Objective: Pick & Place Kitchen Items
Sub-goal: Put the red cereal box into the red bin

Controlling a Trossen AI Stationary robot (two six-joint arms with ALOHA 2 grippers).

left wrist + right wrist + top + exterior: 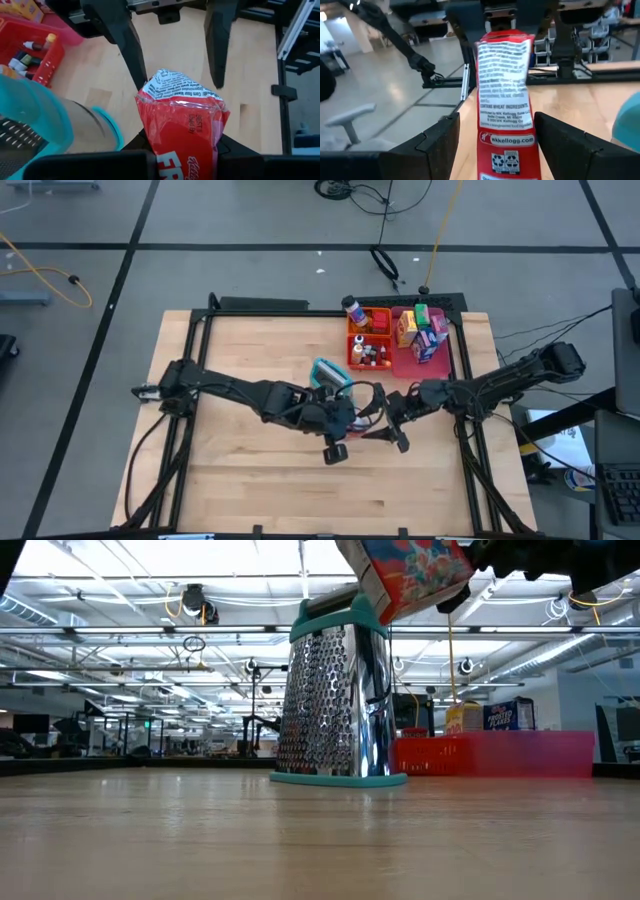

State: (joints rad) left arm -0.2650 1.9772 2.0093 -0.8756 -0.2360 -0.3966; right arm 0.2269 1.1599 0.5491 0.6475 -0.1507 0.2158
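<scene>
Item: small red box (180, 125), thin card, likely light and crushable, mid-frame above the table (250, 480); left gripper (182, 150) fingers clamp its base, right gripper (495, 145) fingers open astride its top—grip flat faces gently.

A metal grater (335, 700) with teal trim stands upright on the wooden table (250, 470). The orange tray (369, 340) and the pink tray (440, 363) sit side by side near the table's far edge.

The wooden table (250, 480) holds a shiny grater (335, 700) with a teal rim, standing upright near the middle. An orange tray (370, 350) and a pink tray (440, 365) sit side by side at the far edge.
</scene>
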